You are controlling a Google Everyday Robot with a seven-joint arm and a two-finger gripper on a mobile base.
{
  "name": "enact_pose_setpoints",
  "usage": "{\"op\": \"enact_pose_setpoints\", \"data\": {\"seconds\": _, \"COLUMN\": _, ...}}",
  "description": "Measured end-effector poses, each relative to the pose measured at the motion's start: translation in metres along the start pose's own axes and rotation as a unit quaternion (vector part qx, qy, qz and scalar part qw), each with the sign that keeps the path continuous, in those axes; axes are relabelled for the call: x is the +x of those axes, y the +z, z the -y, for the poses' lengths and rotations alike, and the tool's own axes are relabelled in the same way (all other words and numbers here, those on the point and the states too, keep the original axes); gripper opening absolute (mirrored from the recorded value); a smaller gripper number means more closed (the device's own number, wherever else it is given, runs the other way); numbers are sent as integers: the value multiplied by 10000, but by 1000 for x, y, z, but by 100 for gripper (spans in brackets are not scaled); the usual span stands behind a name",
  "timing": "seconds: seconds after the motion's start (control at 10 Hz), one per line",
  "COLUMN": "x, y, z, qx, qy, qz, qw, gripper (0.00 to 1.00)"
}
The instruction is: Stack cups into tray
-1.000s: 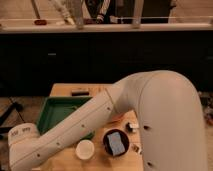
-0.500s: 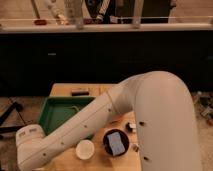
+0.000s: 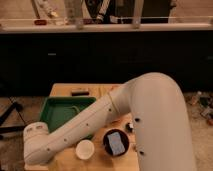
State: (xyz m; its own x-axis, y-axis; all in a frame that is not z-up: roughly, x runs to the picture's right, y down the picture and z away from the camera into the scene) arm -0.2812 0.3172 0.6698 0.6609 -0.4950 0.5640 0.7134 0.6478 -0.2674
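Observation:
The green tray (image 3: 64, 112) lies on the left half of the wooden table (image 3: 107, 90), partly covered by my white arm (image 3: 100, 120). A white cup (image 3: 85, 149) stands on the table just in front of the tray's right corner, below the arm. The grey metal cup and the light green cup are hidden or out of view. My gripper does not show: the arm runs down to a joint at the lower left (image 3: 37, 145) and the hand is past it, out of sight.
A black bowl with a blue sponge (image 3: 116, 142) stands right of the white cup. A small dark object (image 3: 79, 92) lies at the table's back edge. Dark cabinets and a counter stand behind the table. A black stand leg (image 3: 10, 117) is at the far left.
The arm's lower-left joint has moved a little to the right. The white cup, tray and black bowl have not moved.

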Motion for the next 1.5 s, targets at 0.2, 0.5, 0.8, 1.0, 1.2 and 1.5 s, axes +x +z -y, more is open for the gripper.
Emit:
{"op": "enact_pose_setpoints", "data": {"seconds": 0.2, "x": 2, "y": 11, "z": -3, "qx": -122, "qy": 15, "qz": 104, "qw": 9999, "gripper": 78}}
{"op": "enact_pose_setpoints", "data": {"seconds": 0.5, "x": 3, "y": 22, "z": -10, "qx": -239, "qy": 42, "qz": 247, "qw": 9994, "gripper": 51}}
{"op": "enact_pose_setpoints", "data": {"seconds": 0.8, "x": 6, "y": 22, "z": -14, "qx": -216, "qy": 75, "qz": 295, "qw": 9993, "gripper": 21}}
{"op": "enact_pose_setpoints", "data": {"seconds": 1.0, "x": 7, "y": 20, "z": -15, "qx": -165, "qy": 98, "qz": 304, "qw": 9994, "gripper": 3}}
{"op": "enact_pose_setpoints", "data": {"seconds": 1.2, "x": 9, "y": 16, "z": -16, "qx": -106, "qy": 134, "qz": 274, "qw": 9995, "gripper": 0}}
{"op": "enact_pose_setpoints", "data": {"seconds": 1.5, "x": 12, "y": 7, "z": -16, "qx": -3, "qy": 135, "qz": 201, "qw": 9997, "gripper": 0}}
